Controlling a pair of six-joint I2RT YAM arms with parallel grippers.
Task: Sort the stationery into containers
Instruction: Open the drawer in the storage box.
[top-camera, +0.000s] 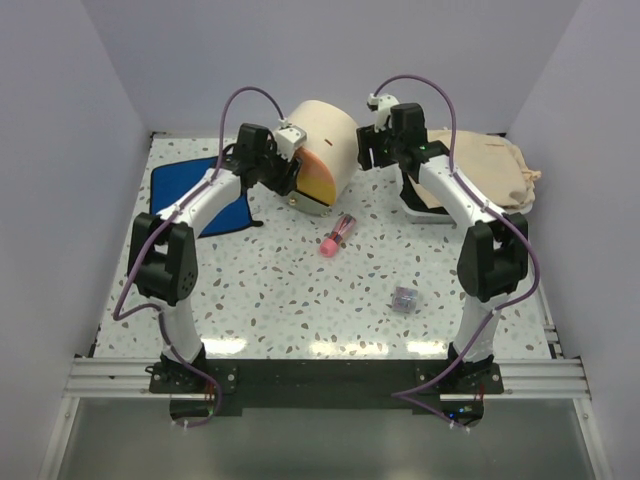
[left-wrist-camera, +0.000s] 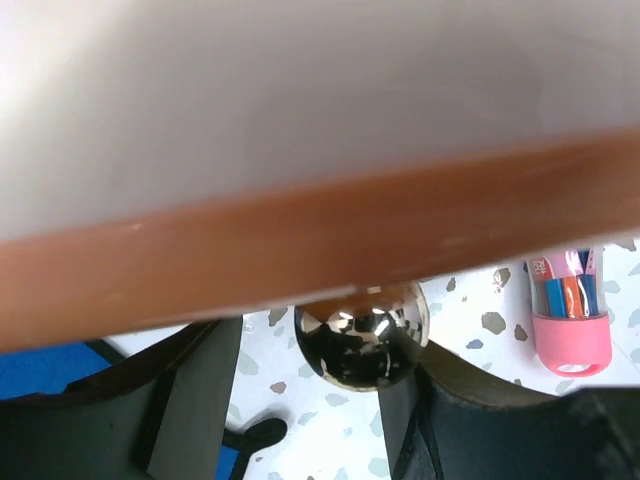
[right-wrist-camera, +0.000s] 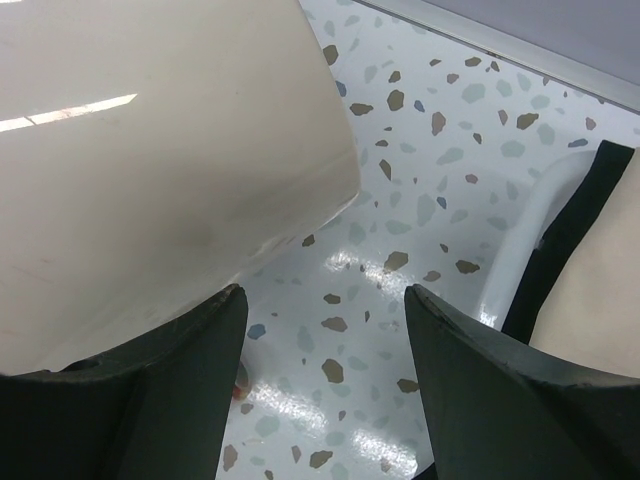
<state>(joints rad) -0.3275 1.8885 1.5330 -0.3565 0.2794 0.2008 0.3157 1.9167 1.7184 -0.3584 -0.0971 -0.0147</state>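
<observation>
The beige cylindrical cabinet (top-camera: 322, 140) lies on its side, its orange and yellow drawer fronts (top-camera: 316, 180) facing the near left. My left gripper (top-camera: 287, 180) is at that face. In the left wrist view it (left-wrist-camera: 320, 345) stands open around a shiny round knob (left-wrist-camera: 362, 335) under the orange drawer edge (left-wrist-camera: 350, 240); the right finger touches the knob, the left finger stands apart from it. My right gripper (top-camera: 363, 150) is open beside the cabinet's right wall (right-wrist-camera: 150, 150), holding nothing. A pink transparent tube (top-camera: 338, 235) (left-wrist-camera: 570, 310) and a tiny purple-grey box (top-camera: 403, 298) lie on the table.
A blue cloth (top-camera: 195, 190) lies at the back left, beside my left arm. A white tray with a beige bag (top-camera: 495, 170) stands at the back right, its rim (right-wrist-camera: 520, 240) close to my right gripper. Walls close the table in on three sides.
</observation>
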